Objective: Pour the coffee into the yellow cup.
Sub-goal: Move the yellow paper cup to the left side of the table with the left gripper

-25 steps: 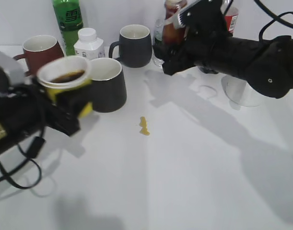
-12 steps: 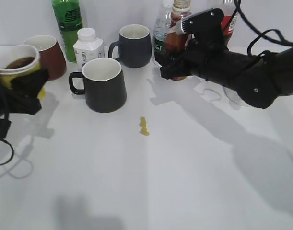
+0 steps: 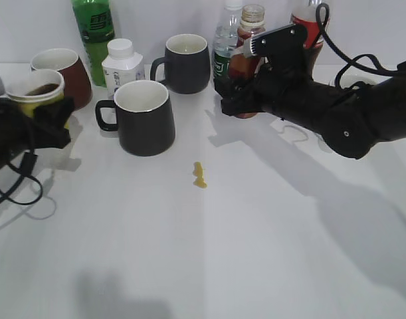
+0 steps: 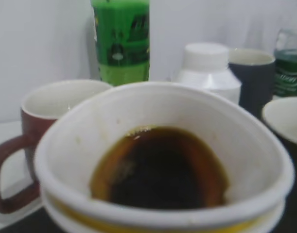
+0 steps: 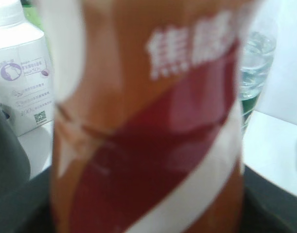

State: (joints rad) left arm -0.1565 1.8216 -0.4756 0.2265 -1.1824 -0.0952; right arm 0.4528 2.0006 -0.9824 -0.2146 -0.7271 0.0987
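Yellow cup [image 3: 36,93] at far left now, lower than a moment ago, brown drink inside, pinched by left gripper [image 3: 46,123]. Coffee [image 3: 246,63] upright again at top middle, squeezed by right gripper [image 3: 237,100]. Pouring looks done.

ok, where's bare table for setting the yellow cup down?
Free: the table in front of the near dark mug, except for a yellow scrap. Crowded: the back row, from the red-brown mug to the coffee bottle.

The coffee [image 5: 148,126] fills the view, blurred; white carton [image 5: 19,73] left, clear bottle [image 5: 255,63] right.
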